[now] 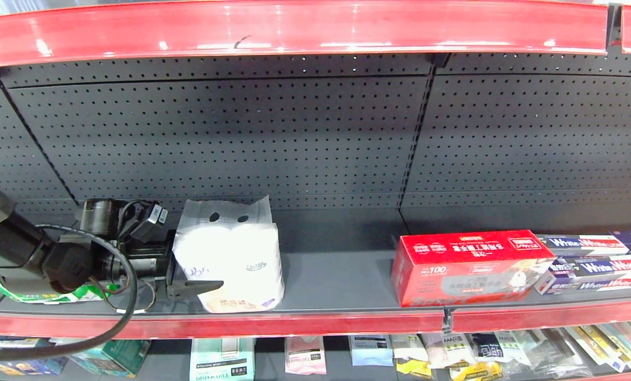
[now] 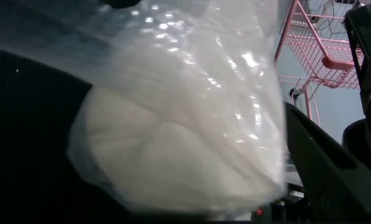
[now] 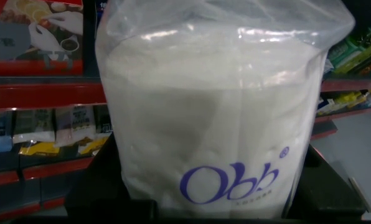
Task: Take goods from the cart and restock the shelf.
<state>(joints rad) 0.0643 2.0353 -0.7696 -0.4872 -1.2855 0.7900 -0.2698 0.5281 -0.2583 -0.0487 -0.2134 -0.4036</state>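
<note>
head view: left gripper (image 1: 201, 267) releases tissue pack (image 1: 238, 259) on shelf (image 1: 336, 280); right wrist: right gripper (image 3: 210, 208) clasps second pack (image 3: 216, 112).

Bright overhead light streaks white glare along the glossy red shelf edge (image 1: 294, 26), which looks slightly bowed toward the sides in the head view. The pegboard back (image 1: 241, 137) beneath lies in dim shadow. Highlights sparkle across the plastic-wrapped tissue pack (image 2: 192, 74)
</note>
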